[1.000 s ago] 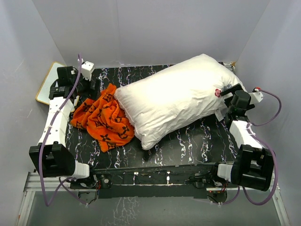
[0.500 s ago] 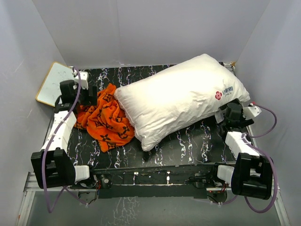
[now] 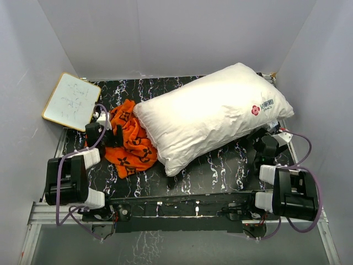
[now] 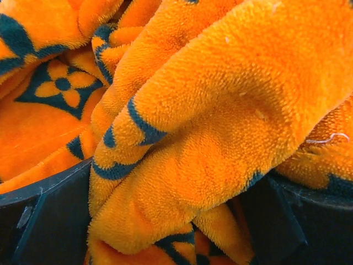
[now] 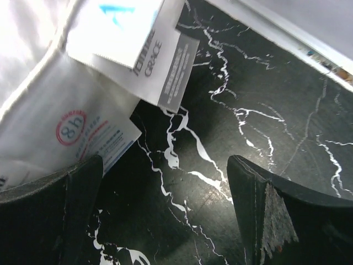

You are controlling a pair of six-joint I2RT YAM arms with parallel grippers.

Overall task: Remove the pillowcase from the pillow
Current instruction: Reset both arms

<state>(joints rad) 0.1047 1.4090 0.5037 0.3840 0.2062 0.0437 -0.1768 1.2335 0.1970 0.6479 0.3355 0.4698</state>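
Observation:
The white pillow (image 3: 209, 116) lies bare and slantwise across the black marbled table (image 3: 220, 165), its red logo at the right end. Left of it, the orange pillowcase (image 3: 132, 144) with black motifs lies crumpled against the pillow's left end. My left gripper (image 3: 113, 136) rests at the heap's left edge. In the left wrist view it is open (image 4: 174, 182), with a fold of the orange plush (image 4: 209, 99) lying loose between the wide-apart fingers. My right gripper (image 3: 258, 142) hangs open (image 5: 165, 165) over bare table just below the pillow's right corner (image 5: 33, 110), holding nothing.
A white board with a tan frame (image 3: 69, 102) leans in the back left corner. Sewn-in paper labels (image 5: 160, 61) stick out from the pillow's seam near my right fingers. Grey walls close in the table on three sides.
Both arms have folded back toward their bases. The left gripper came from the back left corner down onto the pillowcase. The right gripper drew away from the pillow's logo end.

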